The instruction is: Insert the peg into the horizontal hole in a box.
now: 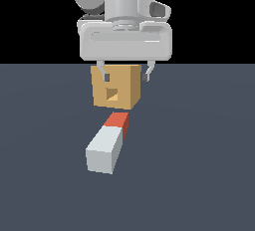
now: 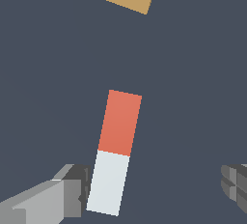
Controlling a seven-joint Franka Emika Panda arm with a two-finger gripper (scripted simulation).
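Plainly rigid and square-edged, the peg (image 1: 108, 144) lies flat on the floor at the centre of the exterior view, red end toward the box (image 1: 116, 86) just beyond it. It looks light and stiff; its flat sides suit a pinch across the white half. The gripper (image 1: 126, 75) hangs high with jaws spread wide, holding nothing. Only the exterior view shows the whole hole (image 1: 113, 94). The wrist view shows one finger (image 2: 67, 196) close beside the peg's white end.

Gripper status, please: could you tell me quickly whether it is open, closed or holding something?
Gripper: open, holding nothing; the peg lies on the floor.
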